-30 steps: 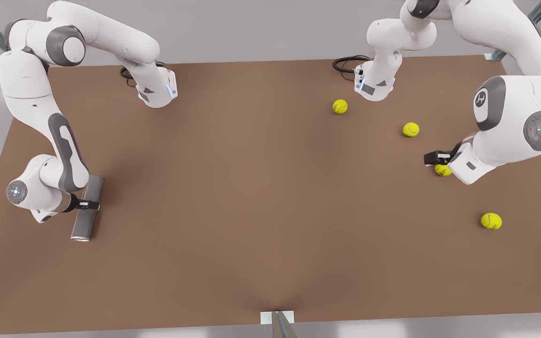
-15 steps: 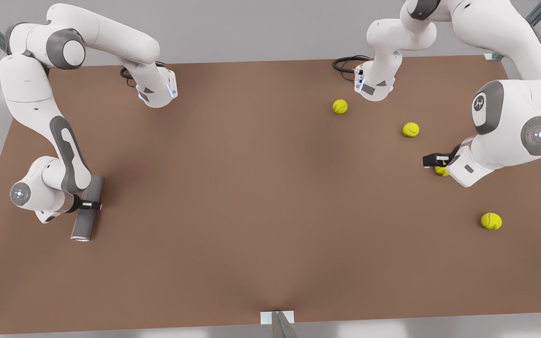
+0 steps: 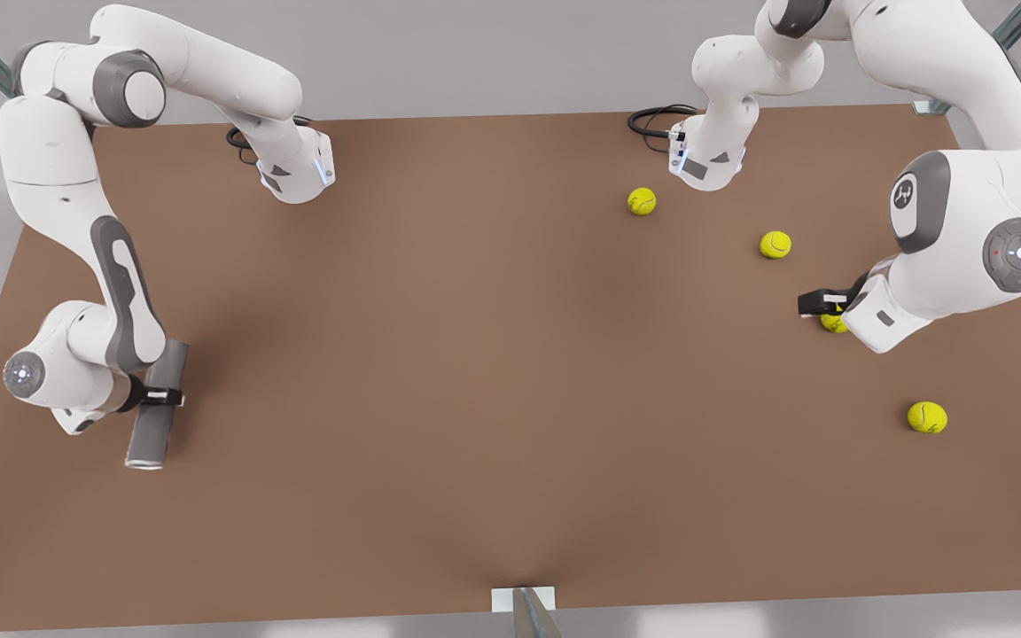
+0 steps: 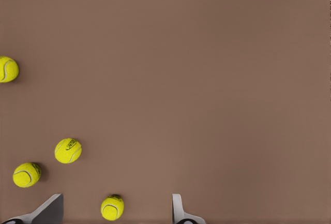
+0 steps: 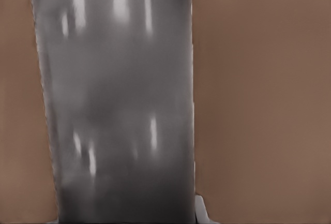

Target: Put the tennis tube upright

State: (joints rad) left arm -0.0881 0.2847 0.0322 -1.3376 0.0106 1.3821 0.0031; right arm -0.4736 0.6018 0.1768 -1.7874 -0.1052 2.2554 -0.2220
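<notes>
Brown table (image 3: 493, 372): our right gripper (image 3: 161, 398), clamped across the tube (image 3: 156, 406), has its long axis level; left gripper (image 4: 114, 211) waits spread over a ball (image 4: 112, 207).

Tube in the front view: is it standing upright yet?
No, the tube lies lengthwise, far from vertical, with the right gripper clamped across its middle.
</notes>
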